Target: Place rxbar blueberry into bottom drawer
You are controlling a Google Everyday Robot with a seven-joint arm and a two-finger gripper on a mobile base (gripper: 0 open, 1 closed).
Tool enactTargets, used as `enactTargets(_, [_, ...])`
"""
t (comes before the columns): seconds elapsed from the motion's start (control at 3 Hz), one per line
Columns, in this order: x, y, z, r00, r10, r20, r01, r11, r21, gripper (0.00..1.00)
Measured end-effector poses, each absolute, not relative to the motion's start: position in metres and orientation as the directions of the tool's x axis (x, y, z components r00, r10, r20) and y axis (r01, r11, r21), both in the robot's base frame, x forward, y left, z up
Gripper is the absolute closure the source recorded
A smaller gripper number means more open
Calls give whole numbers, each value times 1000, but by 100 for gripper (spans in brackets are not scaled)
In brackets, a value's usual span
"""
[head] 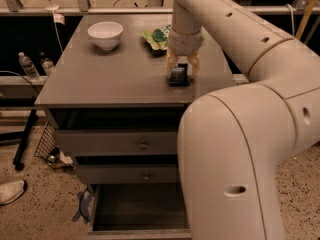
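Camera view: dim room, speckled floor (pixel 45 214), grey cabinet top (pixel 110 79). Far left: one shoe (pixel 11 191), two bottles (pixel 29 65). On top: one white bowl (pixel 105 34), one green snack bag (pixel 157 36), then gripper (pixel 182 73), fingers narrowly apart, straddling one dark snack bar (pixel 178 78) lying flat. Below: three drawers, bottom drawer (pixel 140 208) pulled out. Big cream arm (pixel 235 159) blocks right side.

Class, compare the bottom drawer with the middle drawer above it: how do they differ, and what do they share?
The bottom drawer is pulled out, dark inside showing; the middle drawer is shut. The middle drawer shows a round knob; the bottom drawer shows none. Both are grey. The gripper is at the rxbar blueberry on the cabinet top.
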State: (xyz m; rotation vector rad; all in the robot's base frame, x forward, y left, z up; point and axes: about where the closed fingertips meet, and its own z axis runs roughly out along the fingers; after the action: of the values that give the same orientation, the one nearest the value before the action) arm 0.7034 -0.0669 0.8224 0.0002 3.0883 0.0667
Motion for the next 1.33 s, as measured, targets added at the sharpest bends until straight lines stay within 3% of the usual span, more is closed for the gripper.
enactTargets(0.33, [703,-67,830,-999,1,-53,-1,999,43,88])
enactTargets(0.67, [702,-74,842,-995,-30,-91,-34,999,34,100])
enactTargets(1.33, [674,-103,889,-969,-148,-200,-146,989,-23,100])
